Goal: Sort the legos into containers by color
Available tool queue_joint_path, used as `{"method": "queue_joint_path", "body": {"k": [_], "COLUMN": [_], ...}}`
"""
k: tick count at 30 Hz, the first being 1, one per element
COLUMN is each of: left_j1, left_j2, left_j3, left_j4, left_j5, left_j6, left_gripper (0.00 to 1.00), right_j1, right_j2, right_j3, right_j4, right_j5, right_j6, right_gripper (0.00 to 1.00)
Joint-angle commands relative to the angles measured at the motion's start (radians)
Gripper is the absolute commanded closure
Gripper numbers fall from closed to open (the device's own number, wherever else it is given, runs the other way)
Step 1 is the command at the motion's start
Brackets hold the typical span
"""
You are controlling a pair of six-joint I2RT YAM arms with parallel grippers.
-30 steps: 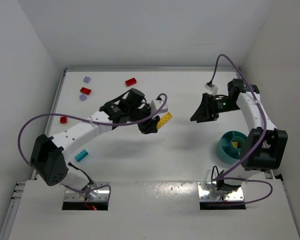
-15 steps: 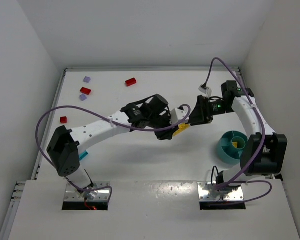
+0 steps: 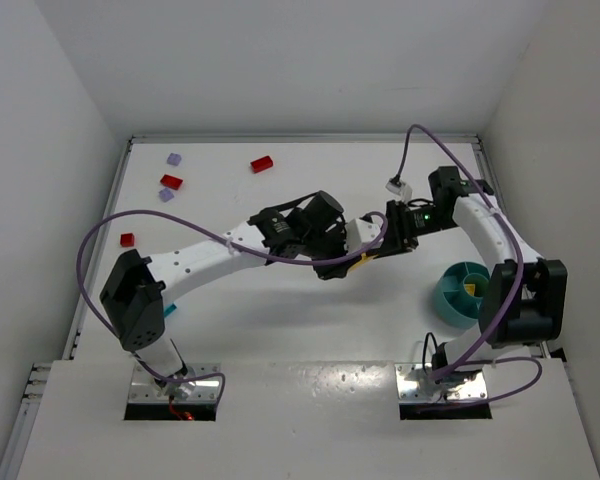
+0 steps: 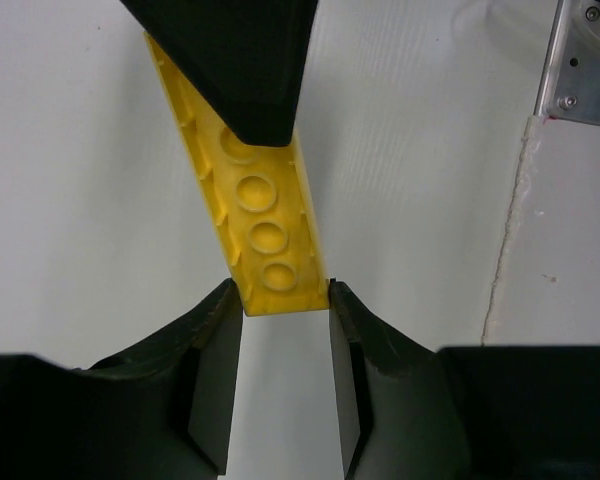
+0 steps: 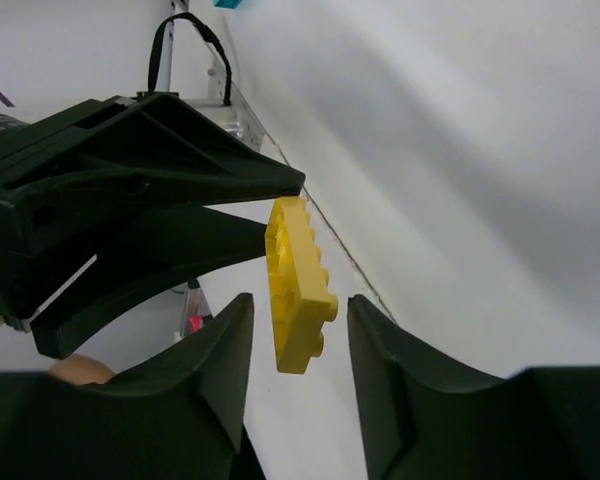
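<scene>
**Top external view: yellow brick btwn both grippers over table ctr**

Top external view. L arm extends across the white table point(image 3: 280, 330) and meets R arm near ctr. L gripper point(image 3: 342, 262) and R gripper point(image 3: 380, 243) face each other tip to tip, w/ the yellow brick point(image 3: 360, 262) btwn them, above the tabletop. Teal dish point(image 3: 446, 297) sits at R side, next to R arm's base and well apart from the brick. A yellow piece point(image 3: 471, 289) lies inside it; which compartment cannot be told. Red bricks point(image 3: 262, 164) and lilac bricks point(image 3: 174, 158) lie loose on the far L part of the table.

Left wrist view. L jaws pinch one short end of the brick, both pads touching its sides, hollow underside toward the camera. A black finger of R gripper overlaps the brick's far end.

Right wrist view. R jaws are part-spread and straddle the brick's other end. A thin gap shows on each side, so no contact is visible. L gripper's two black fingers clamp the brick at its upper end.
</scene>
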State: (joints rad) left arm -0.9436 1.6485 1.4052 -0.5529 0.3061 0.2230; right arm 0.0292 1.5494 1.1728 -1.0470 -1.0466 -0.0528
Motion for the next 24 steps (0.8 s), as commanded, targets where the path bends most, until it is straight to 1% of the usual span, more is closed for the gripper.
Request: {"method": "queue_joint_path", "body": {"k": [1,2,4,5,6,7,8,10,11,12,13,14,18,19,20,21,22,24], "left_j1": [-0.015,-0.015,-0.015,-0.015,-0.015,-0.015,-0.015,-0.015,-0.015,-0.015,-0.015,-0.015,0.08,0.127,0.152,0.178,0.201,0.262], "left_j2": [-0.004,-0.004,-0.004,-0.015,-0.015,-0.025,-0.026,-0.036,-0.048,-0.049,-0.077,-0.09,-0.179,-0.22,-0.22,-0.26,-0.282,-0.315], "left_j3": [0.014,0.003,-0.006,-0.006,-0.006,-0.017,-0.017,-0.026,-0.026,-0.037,-0.049,-0.049,-0.089,-0.104,-0.12,-0.12,-0.136,-0.161], "left_j4": [0.036,0.045,0.045,0.054,0.054,0.054,0.054,0.054,0.054,0.054,0.044,0.044,0.044,0.044,0.044,0.044,0.053,0.053], "left_j5": [-0.025,-0.025,-0.035,-0.045,-0.045,-0.058,-0.07,-0.07,-0.07,-0.085,-0.105,-0.116,-0.093,-0.081,-0.07,-0.07,-0.07,-0.081], "left_j6": [-0.013,-0.022,-0.022,-0.022,-0.031,-0.031,-0.042,-0.042,-0.042,-0.042,-0.042,-0.042,-0.083,-0.112,-0.125,-0.137,-0.146,-0.162], "left_gripper": [1.0,1.0,1.0,1.0,0.97,0.94,0.9,0.75,0.65,0.38,0.15,0.0,0.0,0.0,0.0,0.0,0.0,0.0], "right_j1": [0.012,0.012,0.012,0.012,0.012,0.012,0.012,0.003,0.003,-0.009,-0.009,-0.021,-0.049,-0.076,-0.087,-0.1,-0.113,-0.161], "right_j2": [-0.044,-0.045,-0.045,-0.045,-0.045,-0.045,-0.045,-0.045,-0.045,-0.045,-0.045,-0.045,-0.083,-0.109,-0.123,-0.136,-0.15,-0.195], "right_j3": [-0.03,-0.03,-0.03,-0.03,-0.03,-0.021,-0.01,0.013,0.024,0.037,0.069,0.086,0.142,0.155,0.156,0.169,0.178,0.179], "right_j4": [0.028,0.028,0.028,0.028,0.028,0.028,0.028,0.018,0.007,-0.013,-0.027,-0.045,-0.07,-0.083,-0.094,-0.108,-0.138,-0.177], "right_j5": [0.016,0.025,0.039,0.049,0.059,0.059,0.072,0.082,0.082,0.097,0.138,0.167,0.365,0.447,0.491,0.532,0.615,0.689], "right_j6": [0.007,0.007,0.007,0.007,0.007,0.007,0.007,-0.011,-0.012,-0.03,-0.057,-0.074,-0.119,-0.151,-0.174,-0.202,-0.234,-0.329], "right_gripper": [0.59,0.67,0.79,0.91,0.96,1.0,1.0,1.0,1.0,1.0,1.0,1.0,1.0,1.0,1.0,1.0,1.0,1.0]}}
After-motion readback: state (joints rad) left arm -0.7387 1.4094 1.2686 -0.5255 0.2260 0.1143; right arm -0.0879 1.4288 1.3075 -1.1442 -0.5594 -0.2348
